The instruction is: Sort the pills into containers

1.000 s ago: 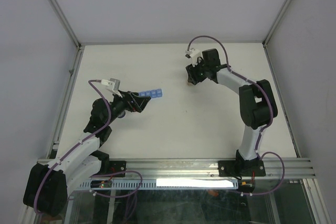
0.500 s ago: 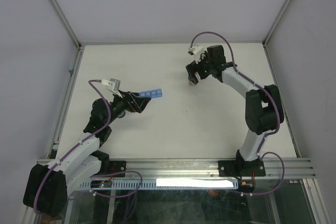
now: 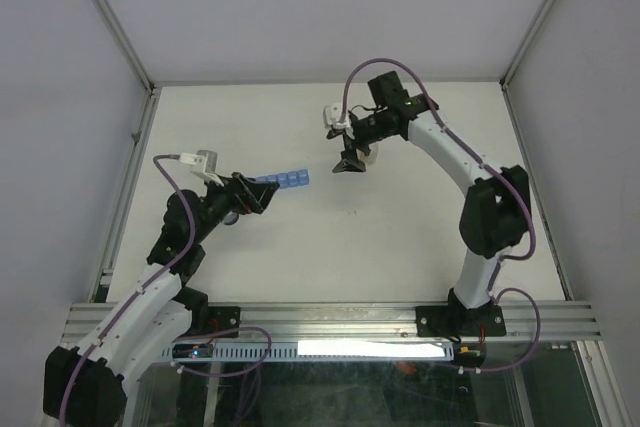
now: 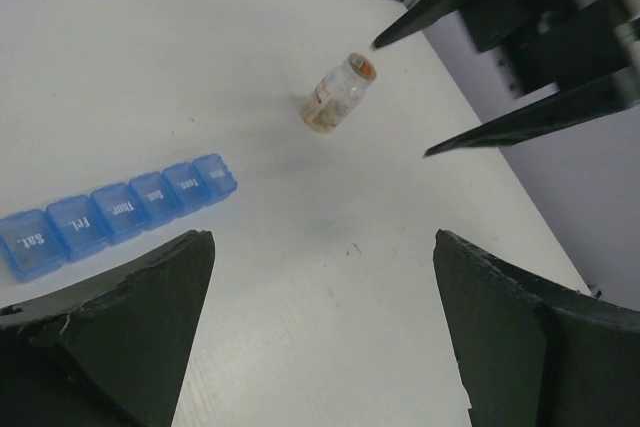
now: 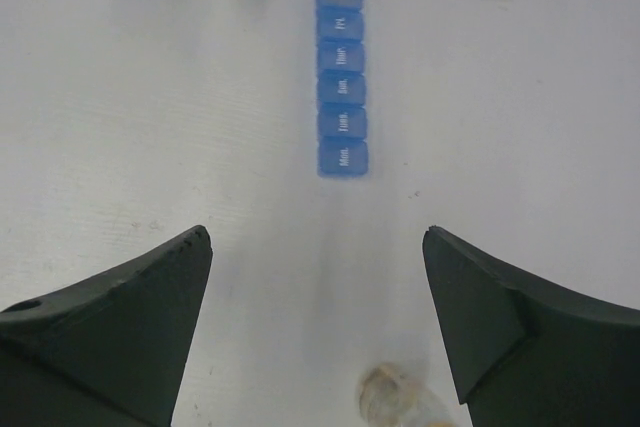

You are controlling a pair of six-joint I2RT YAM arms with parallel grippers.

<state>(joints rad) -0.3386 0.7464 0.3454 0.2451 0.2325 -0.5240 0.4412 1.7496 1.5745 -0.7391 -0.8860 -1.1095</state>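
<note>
Over the table (image 3: 400,237), the 2 arms reach inward; left gripper (image 4: 322,242) and right gripper (image 5: 316,237) spread, empty.

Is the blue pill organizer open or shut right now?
Shut. On the pill organizer, every day-labelled lid lies flat.

Blue containers (image 5: 341,77) strip ctr-top, bottle (image 5: 400,399) btm, tool (image 5: 316,235) jaws wide
</note>
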